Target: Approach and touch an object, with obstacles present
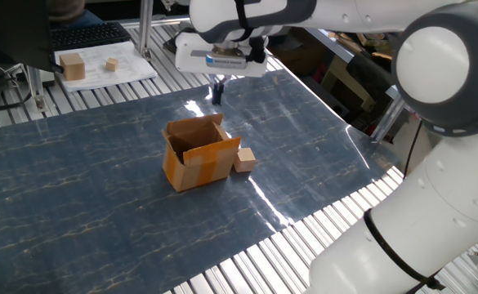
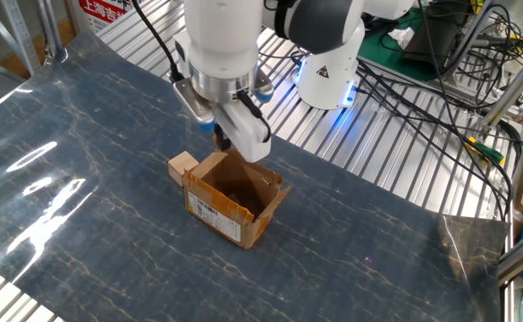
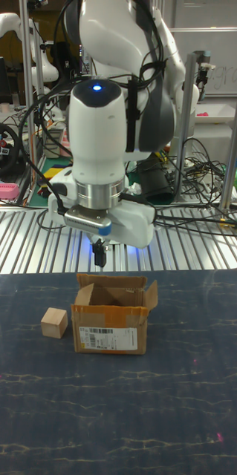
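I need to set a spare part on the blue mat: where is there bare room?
Bare mat lies left of the cardboard box and along the near edge, and right of the wooden cube toward the slats. It is crowded at the box and cube, with the gripper hanging behind them.

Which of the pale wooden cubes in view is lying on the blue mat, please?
The wooden cube beside the cardboard box; the other two blocks sit on white paper beyond the mat.

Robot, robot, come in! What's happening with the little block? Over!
Gripper up in the air, jaws look shut, empty. Wooden cube untouched. Cardboard box right beside the cube.
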`<state>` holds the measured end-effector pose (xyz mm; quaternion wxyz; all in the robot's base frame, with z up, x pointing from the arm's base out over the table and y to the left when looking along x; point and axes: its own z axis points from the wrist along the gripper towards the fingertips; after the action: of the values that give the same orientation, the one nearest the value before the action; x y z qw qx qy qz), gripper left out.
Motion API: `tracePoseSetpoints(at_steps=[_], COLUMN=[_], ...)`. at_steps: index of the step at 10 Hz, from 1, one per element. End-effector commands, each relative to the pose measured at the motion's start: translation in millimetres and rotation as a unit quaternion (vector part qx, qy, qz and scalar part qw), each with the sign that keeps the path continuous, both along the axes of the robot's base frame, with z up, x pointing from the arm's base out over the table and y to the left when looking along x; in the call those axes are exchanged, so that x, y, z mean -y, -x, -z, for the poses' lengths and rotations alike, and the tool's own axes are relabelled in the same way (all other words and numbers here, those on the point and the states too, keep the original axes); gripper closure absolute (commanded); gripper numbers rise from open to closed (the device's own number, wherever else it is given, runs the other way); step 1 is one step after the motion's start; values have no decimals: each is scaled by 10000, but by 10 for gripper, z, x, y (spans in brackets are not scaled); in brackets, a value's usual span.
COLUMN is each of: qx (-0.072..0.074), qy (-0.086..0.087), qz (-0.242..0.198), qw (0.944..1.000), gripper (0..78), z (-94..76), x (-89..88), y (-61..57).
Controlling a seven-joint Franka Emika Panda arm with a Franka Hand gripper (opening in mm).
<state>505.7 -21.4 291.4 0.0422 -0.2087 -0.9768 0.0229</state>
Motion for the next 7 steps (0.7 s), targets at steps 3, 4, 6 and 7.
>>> tracePoseSetpoints(at_steps=[3,4,6,7], qx=[31,24,28,45], qy=[-14,-37,-38,-48], qz=[-339,-471,-544,-695], qw=[9994,9989,9985,9976], gripper=[776,776,776,776], z=[86,121,176,287], x=[261,363,427,542], y=[191,256,305,379])
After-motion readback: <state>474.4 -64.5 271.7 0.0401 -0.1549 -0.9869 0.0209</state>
